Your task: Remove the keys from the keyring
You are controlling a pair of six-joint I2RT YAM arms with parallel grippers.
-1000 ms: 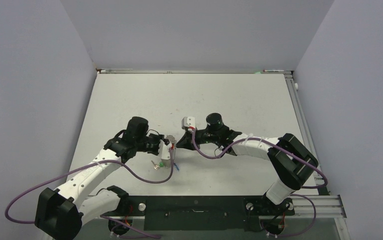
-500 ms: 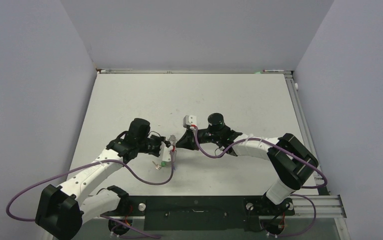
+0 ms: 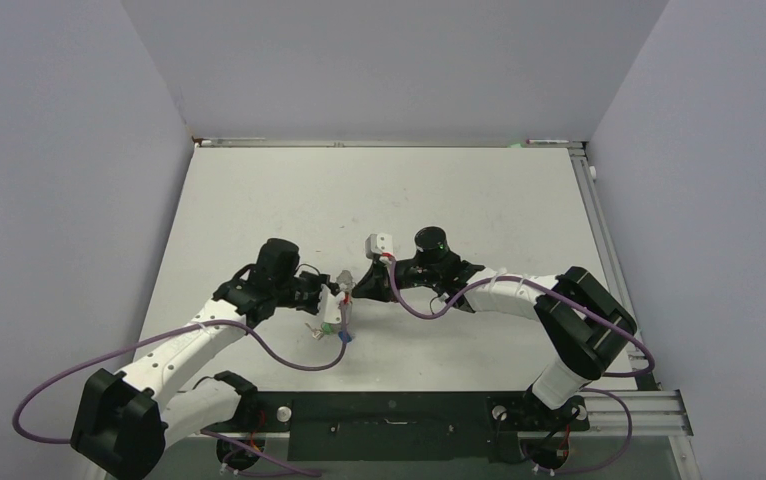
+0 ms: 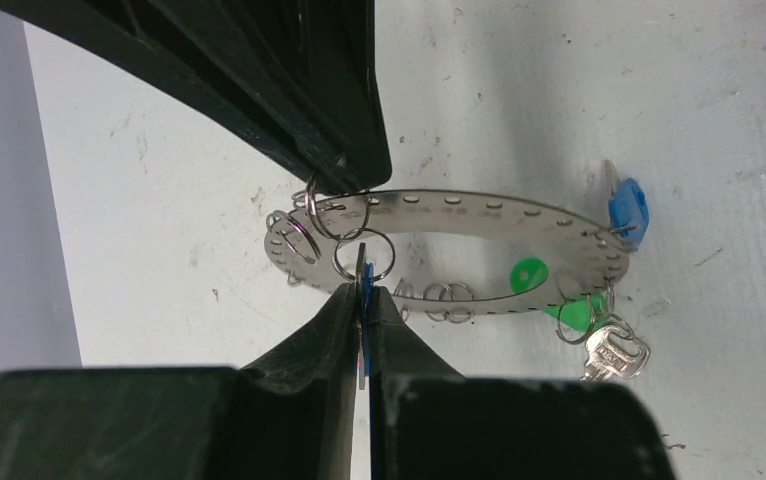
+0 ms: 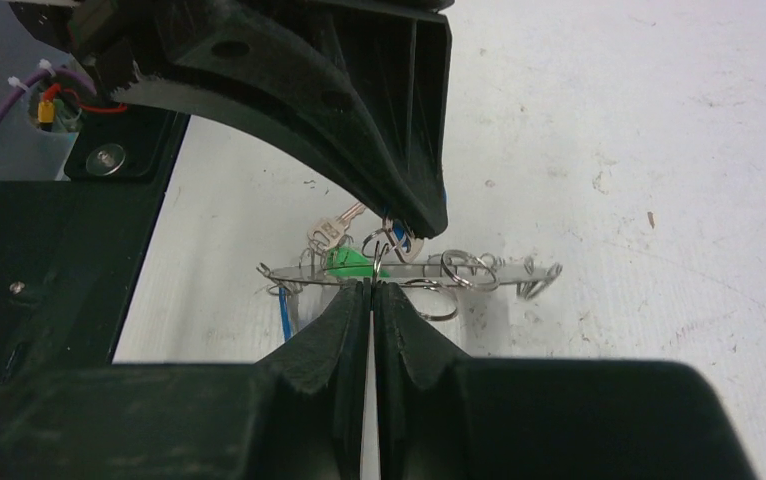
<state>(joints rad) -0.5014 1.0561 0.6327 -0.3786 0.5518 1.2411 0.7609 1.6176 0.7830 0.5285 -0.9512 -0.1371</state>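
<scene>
- the keyring (image 4: 479, 210) is held up off the table (image 3: 459, 200), between the two arms, a little left of centre and toward the near edge.
- the right gripper (image 5: 371, 290) has its fingers clamped together on a small wire loop at the ring's rim and seems to be steadying it.
- the left gripper (image 4: 363, 300) is pinched tight on a thin blue-edged key (image 4: 361, 270), which hangs from a wire loop on the side of the rim nearest that gripper.
- this key looks still hooked to its loop, so the pull-off step is in hand and not finished.
- still on the ring, all at its end away from the two grips: a blue key (image 4: 627, 212), a green key (image 4: 529, 274) with a second green one just beside it, and a silver key (image 4: 614, 352).
- no loose key shows on the table in any view, so i judge the task to be at an early stage, with every visible key left to remove.
</scene>
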